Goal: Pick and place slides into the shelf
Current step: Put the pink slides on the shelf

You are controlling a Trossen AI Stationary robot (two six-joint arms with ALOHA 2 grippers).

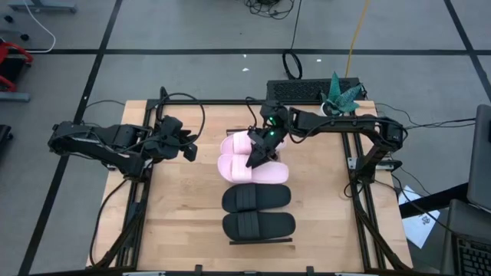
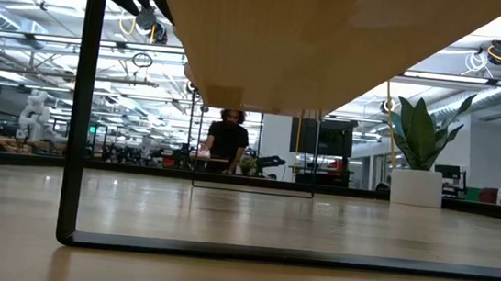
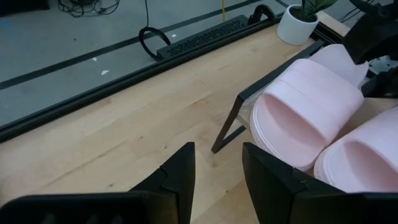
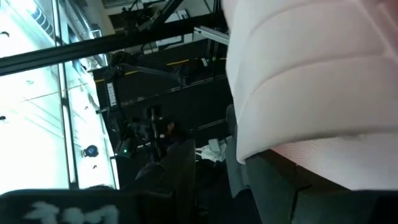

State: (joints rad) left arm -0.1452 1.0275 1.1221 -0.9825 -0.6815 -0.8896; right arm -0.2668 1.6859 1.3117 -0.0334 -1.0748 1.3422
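Right pincer (image 1: 258, 156) clamped on near pink slide (image 1: 239, 145), seating it on shelf (image 3: 231, 118); release next. Left pincer (image 3: 217, 171) apart, waiting.

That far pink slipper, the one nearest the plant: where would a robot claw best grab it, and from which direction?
Probably the wide strap of the far pink slide, pinched from above. The strap arches over the sole, leaving an open toe tunnel for one finger to slip into while the other presses on top. The right gripper is already down over the pink pair; the left gripper hangs open beside them.
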